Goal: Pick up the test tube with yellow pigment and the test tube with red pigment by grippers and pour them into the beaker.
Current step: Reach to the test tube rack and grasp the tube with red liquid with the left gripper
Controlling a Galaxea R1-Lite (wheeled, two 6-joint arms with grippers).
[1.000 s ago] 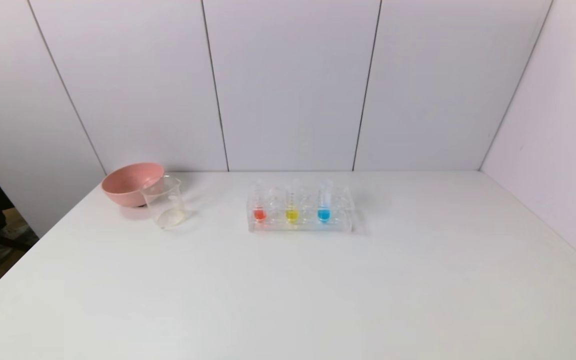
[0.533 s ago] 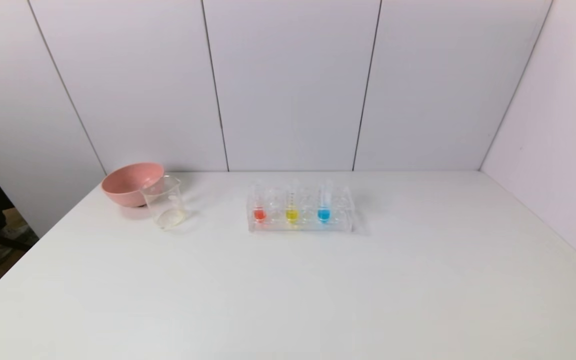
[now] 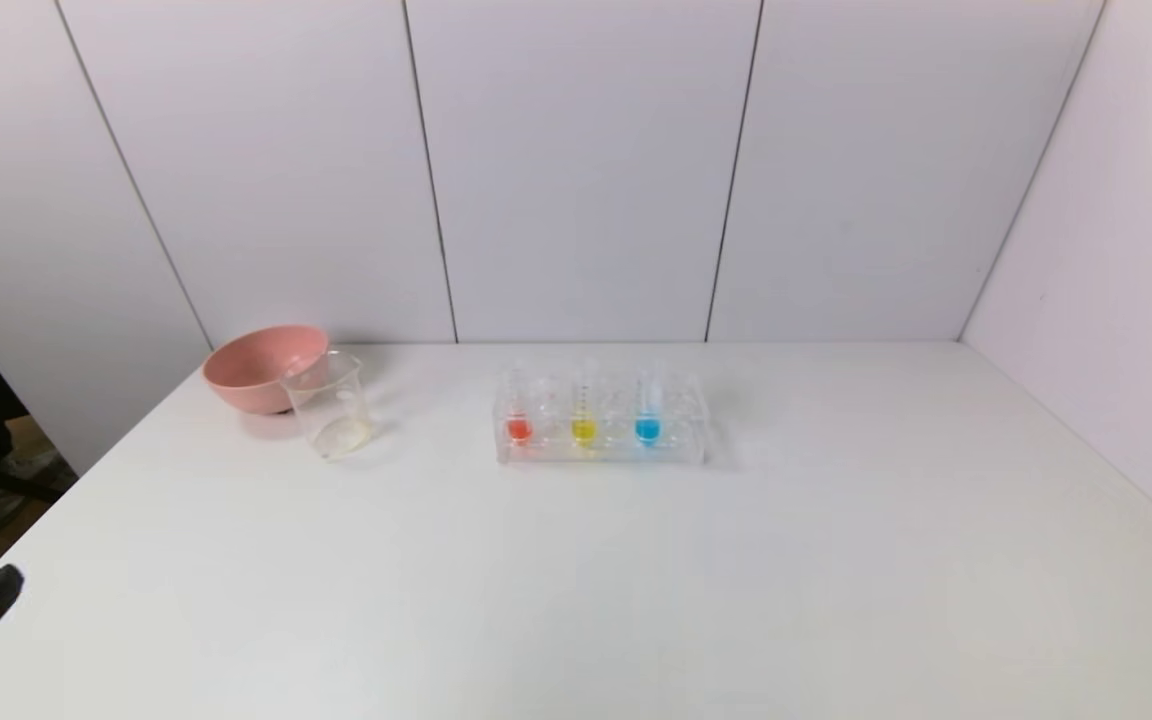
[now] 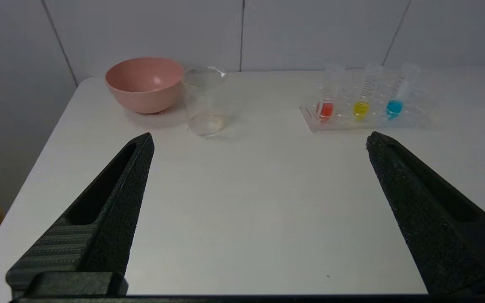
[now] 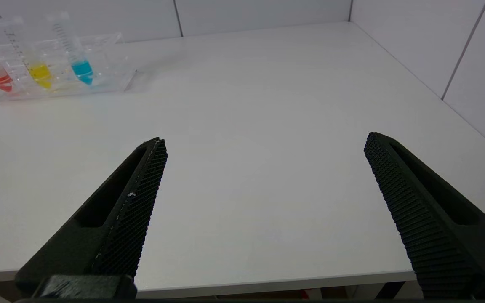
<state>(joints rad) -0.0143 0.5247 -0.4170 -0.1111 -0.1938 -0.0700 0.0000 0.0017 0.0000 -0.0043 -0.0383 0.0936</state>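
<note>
nothing lifted yet. red tube (image 3: 519, 418), yellow tube (image 3: 584, 417) and a blue tube (image 3: 647, 416) standing upright in the clear rack (image 3: 602, 452) toward the far edge of the counter (image 3: 576, 600), about midway along it. beaker (image 3: 329, 405) toward the far left corner, just in front of a pink bowl (image 3: 258, 366), looking close to touching it.

left end effector (image 4: 259, 139) at the near left edge, spread wide, gripping nothing, pointed at the gap between beaker and rack. right end effector (image 5: 263, 141) past the near edge toward the right side, also spread wide and bare, well apart from the rack.

reach step just starting. best to come in above the rack, straddle one tube high on its bare upper part, close gently, then draw straight up so the rack stays put. worth keeping clear of the neighbouring tube; little room between them. slim slick plastic, likely to slip if pinched off-centre. tilt only once the mouth is over the beaker, not the bowl.
</note>
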